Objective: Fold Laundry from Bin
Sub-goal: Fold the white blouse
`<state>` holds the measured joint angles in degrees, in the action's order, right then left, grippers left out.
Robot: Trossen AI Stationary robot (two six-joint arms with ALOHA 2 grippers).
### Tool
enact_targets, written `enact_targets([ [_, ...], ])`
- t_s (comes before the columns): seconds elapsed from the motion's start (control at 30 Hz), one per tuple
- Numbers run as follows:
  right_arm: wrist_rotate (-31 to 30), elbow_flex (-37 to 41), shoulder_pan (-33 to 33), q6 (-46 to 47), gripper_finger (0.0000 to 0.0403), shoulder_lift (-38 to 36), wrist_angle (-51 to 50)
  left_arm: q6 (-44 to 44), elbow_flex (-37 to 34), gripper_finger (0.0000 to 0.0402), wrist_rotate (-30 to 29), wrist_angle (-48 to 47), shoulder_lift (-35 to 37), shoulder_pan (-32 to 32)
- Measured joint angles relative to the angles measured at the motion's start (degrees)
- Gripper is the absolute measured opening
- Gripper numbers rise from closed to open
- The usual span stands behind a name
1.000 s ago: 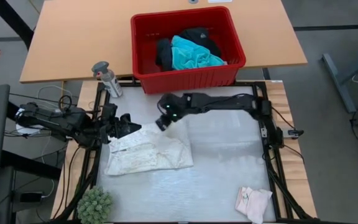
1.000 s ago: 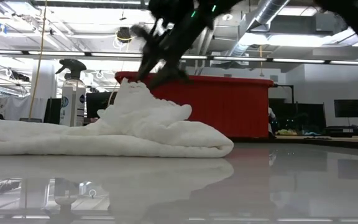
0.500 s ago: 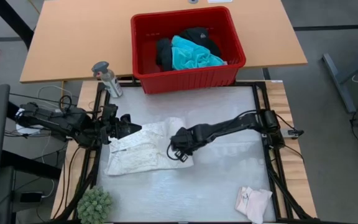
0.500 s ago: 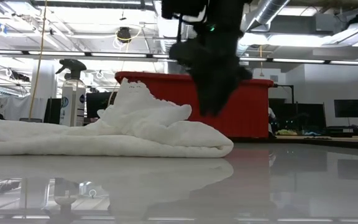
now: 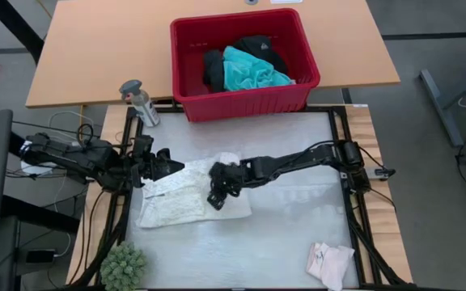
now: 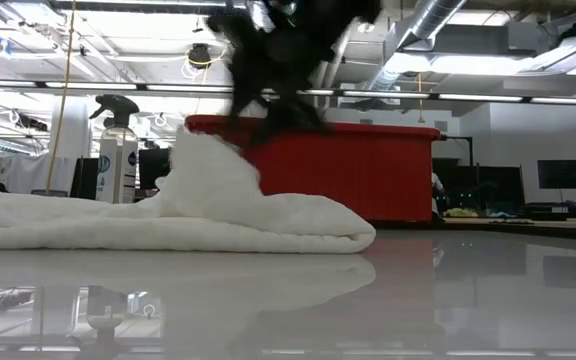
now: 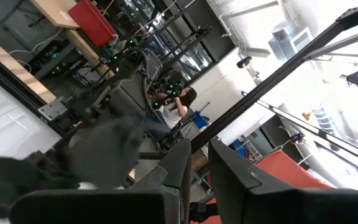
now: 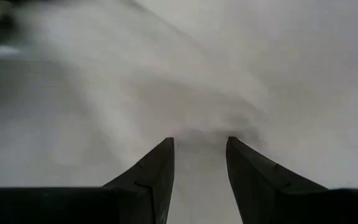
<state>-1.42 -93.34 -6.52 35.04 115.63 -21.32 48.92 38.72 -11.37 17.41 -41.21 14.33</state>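
The laundry is partly done: your white top (image 5: 186, 198) lies half-folded, right gripper (image 5: 216, 196) parted over it, left gripper (image 5: 167, 166) nearly closed high above the table, turquoise shirt (image 5: 252, 71) waiting in the bin (image 5: 241, 103).

Non-task items I can log from here:

1. Spray bottle (image 5: 140, 103), clear body with grey trigger head, upper left of the high view, standing at the edge of the wooden desk (image 5: 95, 48); it also appears at left in the low view.
2. Green spiky plant (image 5: 124, 266), lower left corner of the high view.
3. Reflective grey work mat (image 5: 290, 226), centre of the high view.
4. Person (image 7: 180, 106), small and indistinct, mid-frame in the left wrist view.
5. Monitors (image 6: 560, 178) at right in the low view.
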Motion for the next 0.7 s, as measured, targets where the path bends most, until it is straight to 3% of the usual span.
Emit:
enact_targets([
  [0.07, 6.35, -0.4, -0.08, -6.08, 0.0168, -0.09, 8.67, -0.04, 0.0, 0.0043, 0.01, 0.0, 0.0, 0.0],
  [0.17, 7.91, -2.16, -0.37, -6.97, 0.0165, -0.26, 9.0, 0.03, 0.0, 0.0043, 0.11, 0.0, 0.0, 0.0],
  [0.37, -11.31, -4.2, 1.16, -0.39, 0.0147, -0.2, -11.41, 0.16, 0.0, 0.0043, 1.5, 0.0, 0.0, 0.0],
  [0.5, -15.86, -4.26, 3.8, 0.51, 0.0133, -0.2, -15.14, 0.16, 0.0, 0.0043, 1.68, 0.0, 0.0, 0.0],
  [0.57, -15.56, -4.33, 5.22, 2.2, 0.0126, -0.2, -17.87, 0.16, 0.0, 0.0043, 1.62, -0.02, 0.0, 0.0],
  [0.7, -7.07, -2.22, 7.11, 3.56, 0.0119, 0.7, -21.25, 0.22, 0.0, 0.0043, 1.02, 0.0, 0.0, 0.0],
])
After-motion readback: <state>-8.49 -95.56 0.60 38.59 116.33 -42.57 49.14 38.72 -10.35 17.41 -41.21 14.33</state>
